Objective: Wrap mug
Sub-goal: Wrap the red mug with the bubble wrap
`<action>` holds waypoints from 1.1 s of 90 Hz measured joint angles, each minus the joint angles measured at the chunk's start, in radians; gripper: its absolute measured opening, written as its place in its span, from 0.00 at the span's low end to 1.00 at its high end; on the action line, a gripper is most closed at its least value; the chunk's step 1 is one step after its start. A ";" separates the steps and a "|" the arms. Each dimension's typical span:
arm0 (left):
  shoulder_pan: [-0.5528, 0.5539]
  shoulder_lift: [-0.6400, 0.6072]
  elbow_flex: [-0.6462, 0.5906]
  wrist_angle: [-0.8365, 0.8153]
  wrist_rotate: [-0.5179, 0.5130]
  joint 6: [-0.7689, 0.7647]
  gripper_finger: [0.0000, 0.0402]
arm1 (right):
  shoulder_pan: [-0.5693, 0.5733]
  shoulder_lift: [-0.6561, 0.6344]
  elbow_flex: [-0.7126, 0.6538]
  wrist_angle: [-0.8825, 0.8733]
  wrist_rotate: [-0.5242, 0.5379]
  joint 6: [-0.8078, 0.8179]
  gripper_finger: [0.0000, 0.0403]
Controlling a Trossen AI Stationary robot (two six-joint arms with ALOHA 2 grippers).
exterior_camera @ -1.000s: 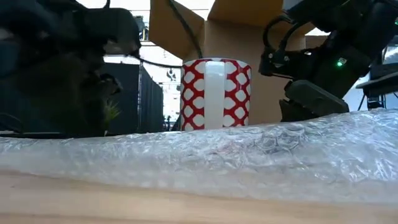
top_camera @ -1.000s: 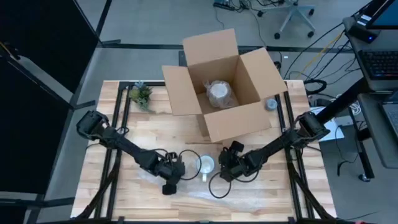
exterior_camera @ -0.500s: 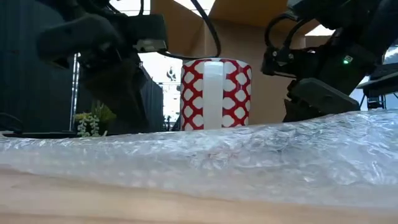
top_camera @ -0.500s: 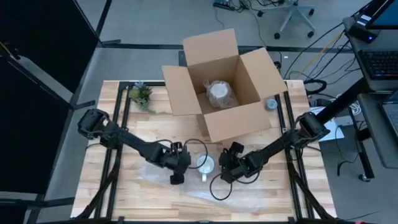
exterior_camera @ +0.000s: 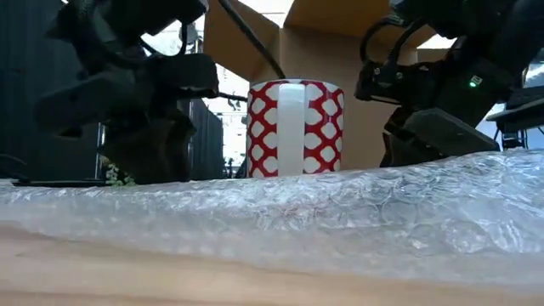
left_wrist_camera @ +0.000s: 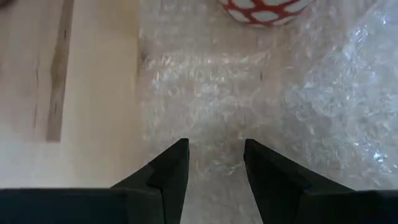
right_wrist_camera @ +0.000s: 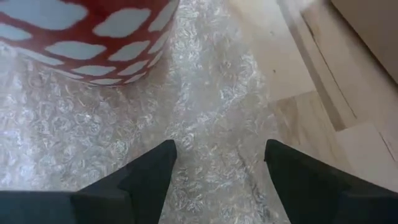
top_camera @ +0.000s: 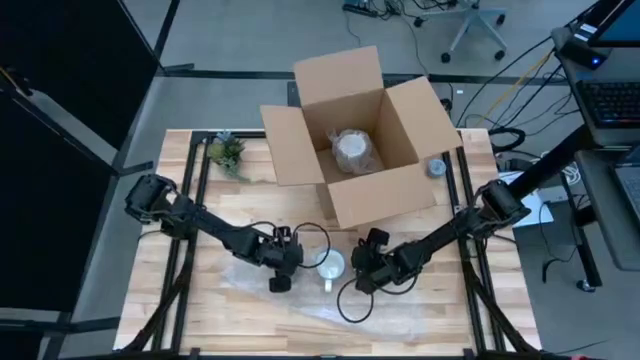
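A red mug with white diamond marks (exterior_camera: 295,127) stands upright on a sheet of clear bubble wrap (exterior_camera: 357,212) spread over the wooden table. In the high view the mug (top_camera: 330,264) sits between my two grippers. My left gripper (left_wrist_camera: 214,152) is open just left of the mug (left_wrist_camera: 264,9), low over the wrap (left_wrist_camera: 249,81). My right gripper (right_wrist_camera: 217,152) is open just right of the mug (right_wrist_camera: 87,37), its fingers also low over the wrap. I cannot tell whether either one touches the sheet.
An open cardboard box (top_camera: 350,140) stands at the far middle with a wrapped object inside. A small green plant (top_camera: 226,153) is at the far left and a grey roll (top_camera: 436,167) right of the box. Bare wood lies left of the wrap.
My left gripper has moved toward the table's far edge and to the right, closing in on the mug's left side. The mug and the wrap have stayed in place.
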 joint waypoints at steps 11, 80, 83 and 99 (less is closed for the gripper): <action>0.011 0.003 0.000 0.022 0.002 0.057 0.36 | 0.000 0.002 -0.001 0.027 -0.002 0.000 0.60; 0.042 -0.006 -0.001 0.016 0.031 0.097 0.36 | 0.000 0.002 -0.001 0.045 0.000 -0.113 0.60; 0.042 -0.008 -0.001 0.017 0.038 0.096 0.36 | 0.000 0.002 -0.001 0.046 0.003 -0.128 0.60; 0.044 -0.003 -0.001 0.048 0.148 0.125 0.36 | -0.007 -0.004 -0.001 0.063 -0.005 -0.232 0.60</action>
